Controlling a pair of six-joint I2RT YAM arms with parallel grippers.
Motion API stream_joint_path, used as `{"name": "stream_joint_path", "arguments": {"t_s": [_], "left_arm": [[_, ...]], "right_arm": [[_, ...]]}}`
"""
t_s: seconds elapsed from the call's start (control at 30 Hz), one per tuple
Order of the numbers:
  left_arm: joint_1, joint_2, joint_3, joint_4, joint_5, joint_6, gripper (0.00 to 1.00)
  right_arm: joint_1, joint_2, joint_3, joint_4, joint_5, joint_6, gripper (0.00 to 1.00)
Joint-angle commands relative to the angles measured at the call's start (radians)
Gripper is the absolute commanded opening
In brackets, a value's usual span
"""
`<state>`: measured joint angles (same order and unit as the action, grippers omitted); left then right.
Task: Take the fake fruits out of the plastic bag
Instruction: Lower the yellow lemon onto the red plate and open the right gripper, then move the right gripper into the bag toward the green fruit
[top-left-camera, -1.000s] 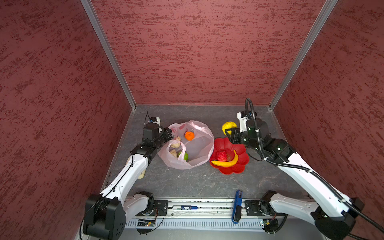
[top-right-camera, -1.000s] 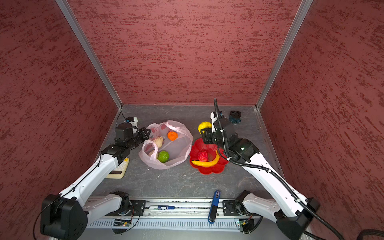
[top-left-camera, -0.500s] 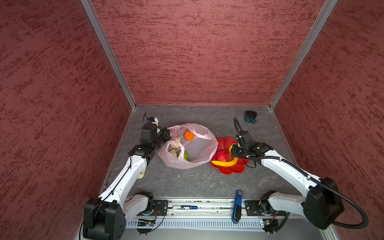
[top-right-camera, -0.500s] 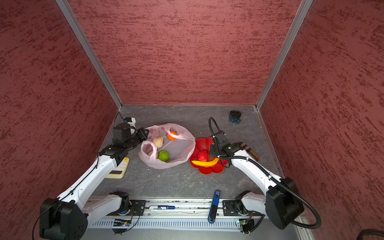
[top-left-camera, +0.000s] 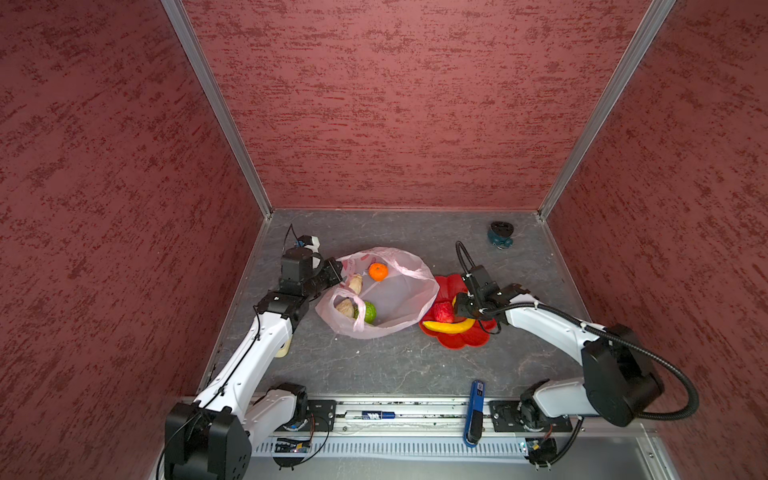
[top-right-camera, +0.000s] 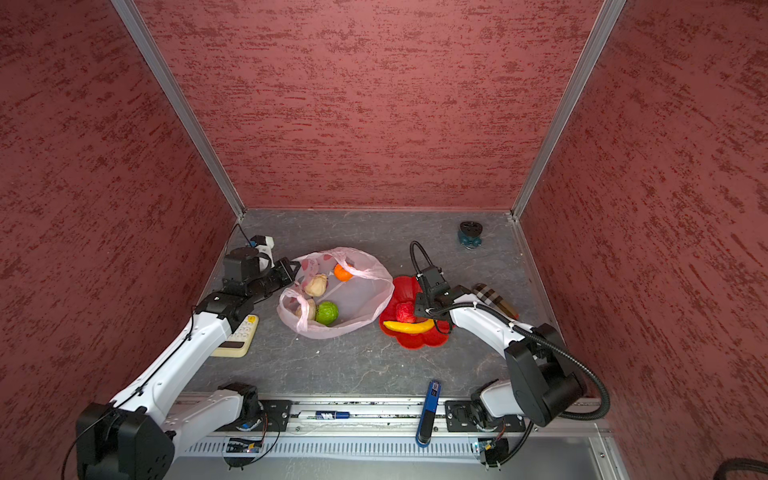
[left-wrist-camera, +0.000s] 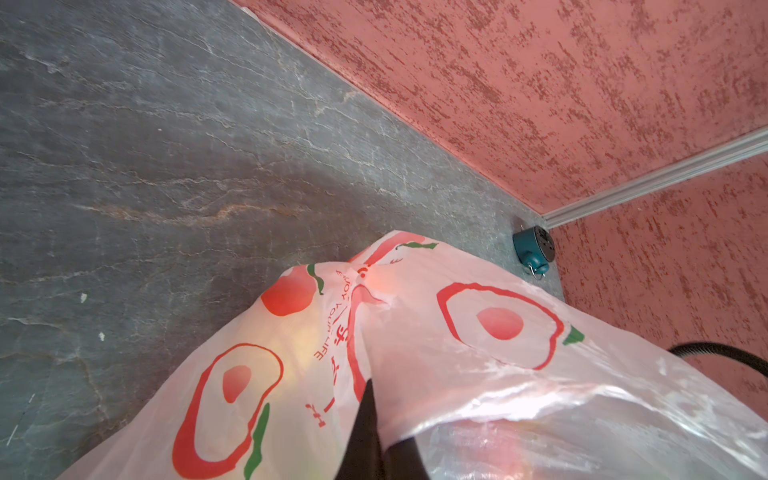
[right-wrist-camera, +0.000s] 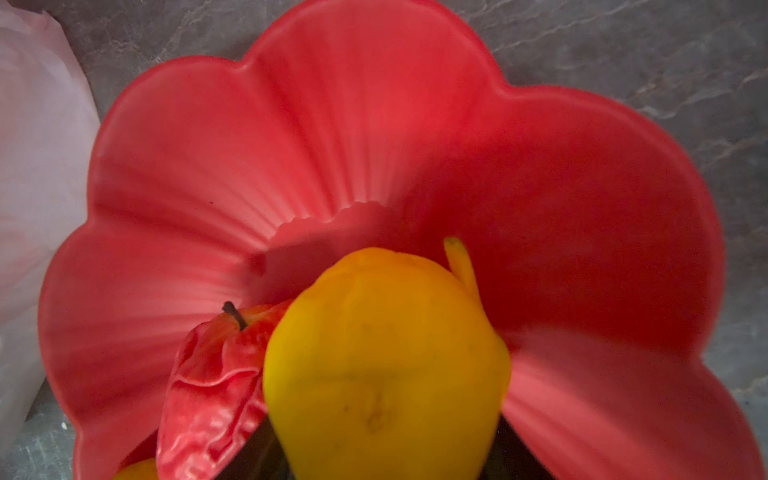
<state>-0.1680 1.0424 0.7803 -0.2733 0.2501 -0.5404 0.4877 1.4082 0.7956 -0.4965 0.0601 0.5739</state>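
Left gripper first: it is clamped tight on a fold of the plastic bag at the bag's upper-left rim. In the left wrist view, one dark finger presses into the printed pink film. Over to the right gripper, right of centre in both top views, low over the red flower-shaped dish. The yellow lemon-like fruit fills the gap between its two dark fingers in the right wrist view, but whether they grip it or have let go I cannot tell. Tight beside the lemon lies the bumpy red fruit, and the banana curves along the dish's lower side. The bag lies at the centre of the frame, mouth open, its right edge against the dish. Inside it are the orange in the upper part, the bumpy green fruit lower down, and two beige round fruits, one near the left gripper, one against the green one. A teal object stands well apart in the upper-right corner of the grey table.
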Motion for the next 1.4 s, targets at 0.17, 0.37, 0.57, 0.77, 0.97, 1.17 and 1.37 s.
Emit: {"name": "stream_joint_path", "arguments": {"t_s": [0.17, 0.37, 0.57, 0.77, 0.97, 1.17, 1.37], "left_arm": [[0.003, -0.064, 0.001, -0.135, 0.126, 0.104, 0.0], [0.002, -0.066, -0.015, -0.126, 0.127, 0.096, 0.0], [-0.015, -0.044, -0.005, -0.107, 0.107, 0.09, 0.0], [-0.039, -0.049, -0.004, -0.102, 0.091, 0.076, 0.0], [-0.05, -0.101, -0.032, -0.125, 0.069, 0.069, 0.0], [-0.056, -0.175, -0.096, -0.143, 0.02, 0.043, 0.0], [-0.056, -0.213, -0.163, -0.125, -0.01, 0.006, 0.0]], "right_arm": [[-0.002, -0.122, 0.098, -0.096, -0.006, -0.018, 0.73], [0.133, -0.275, 0.285, -0.239, -0.097, -0.058, 0.56], [0.431, -0.272, 0.544, -0.387, -0.016, -0.038, 0.43], [0.625, -0.064, 0.712, -0.313, -0.049, -0.14, 0.41], [0.62, 0.183, 0.716, -0.168, -0.049, -0.141, 0.39], [0.608, 0.336, 0.648, -0.048, -0.098, -0.1, 0.45], [0.608, 0.426, 0.529, -0.007, -0.232, -0.1, 0.49]]}}
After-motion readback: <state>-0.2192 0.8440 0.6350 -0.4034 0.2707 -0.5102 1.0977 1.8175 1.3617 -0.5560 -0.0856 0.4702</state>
